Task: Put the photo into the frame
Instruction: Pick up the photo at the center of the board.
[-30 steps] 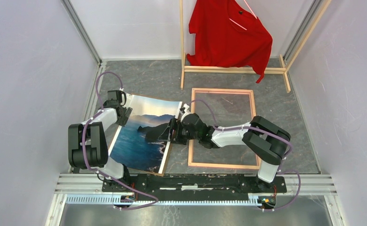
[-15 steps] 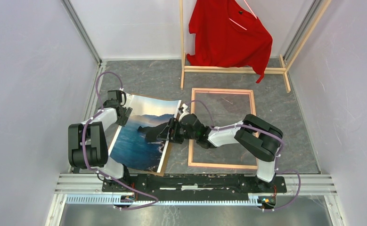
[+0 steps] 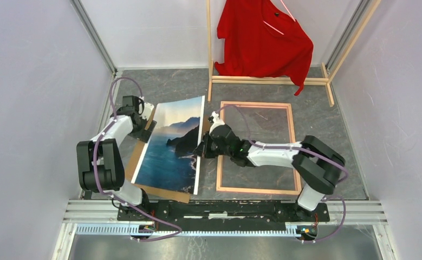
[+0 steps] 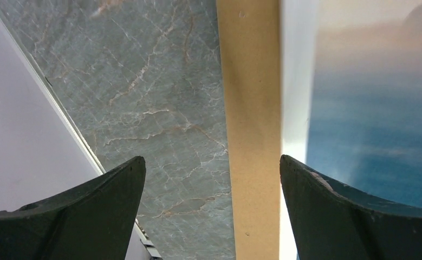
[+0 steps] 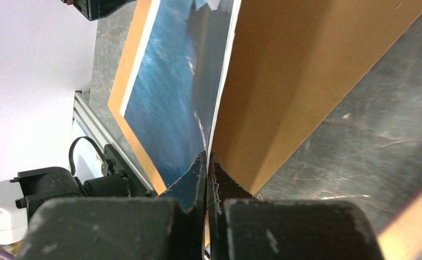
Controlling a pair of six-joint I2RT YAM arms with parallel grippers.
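Note:
The photo [image 3: 173, 146], a seascape print, lies slanted left of centre on a brown backing board [image 3: 131, 165]. My right gripper [image 3: 202, 149] is shut on the photo's right edge; the wrist view shows the thin white edge pinched between the fingers [image 5: 206, 157], with the blue print [image 5: 170, 92] to the left and the brown board [image 5: 295, 81] to the right. My left gripper [image 3: 143, 123] stands open at the photo's far left corner, holding nothing. Its wrist view shows it [image 4: 213, 168] over the board [image 4: 251, 135] and the photo [image 4: 371, 124]. The frame [image 3: 257, 190] lies flat to the right.
A wooden clothes rack [image 3: 268, 80] with a red shirt [image 3: 265, 40] stands at the back, just behind the frame. Pale walls close in on the left and right. The metal base rail [image 3: 225, 208] runs along the near edge.
The right gripper has closed on the photo's right edge and the print has swung and straightened. The left gripper has opened wider and stayed near the far left corner.

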